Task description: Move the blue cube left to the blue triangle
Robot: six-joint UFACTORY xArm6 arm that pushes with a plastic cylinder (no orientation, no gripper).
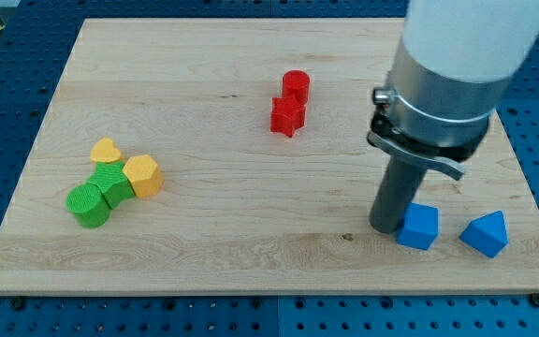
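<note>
The blue cube (418, 227) lies near the view's bottom right on the wooden board (251, 253). The blue triangle (486, 234) lies just to its right, a small gap between them. My tip (387, 226) rests on the board right against the cube's left side. The rod rises from there into the large grey and white arm body at the view's top right.
A red cylinder (295, 85) and a red star-like block (287, 116) sit at top centre. At the left lie a yellow heart (107, 151), a yellow hexagon-like block (143, 175) and two green blocks (101, 196).
</note>
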